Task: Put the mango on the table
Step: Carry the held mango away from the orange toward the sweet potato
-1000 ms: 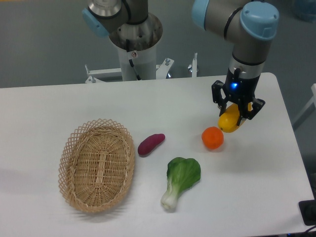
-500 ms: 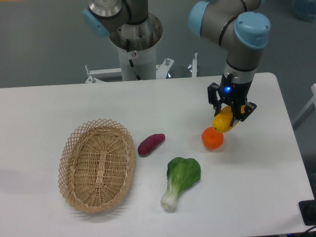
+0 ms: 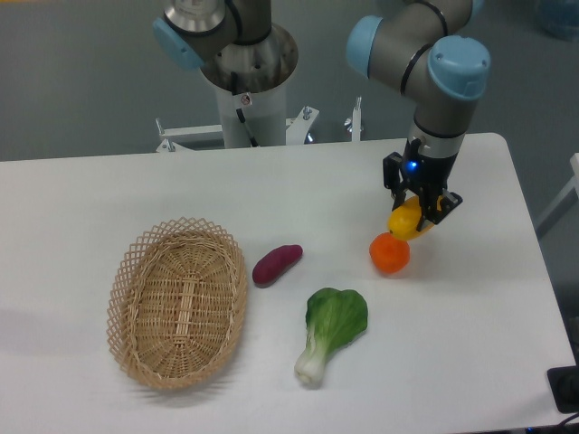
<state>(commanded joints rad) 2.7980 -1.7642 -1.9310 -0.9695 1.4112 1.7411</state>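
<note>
Hanging in the pincer [image 3: 417, 211], the mango [image 3: 406, 220] is held above the bench [image 3: 470, 344], just over the round orange fruit [image 3: 389, 253] and maybe touching it; I cannot tell for sure. The pincer is closed on the mango across its middle. The mango looks smooth and firm, probably a little slippery, and not heavy, so a hold across the short width near the middle seems the safest. Its rounded shape may let it roll when set down. The wicker basket [image 3: 176, 303] at the left has nothing inside it. A purple sweet potato [image 3: 276, 264] and a green leafy vegetable [image 3: 333, 327] lie on the bench between.
</note>
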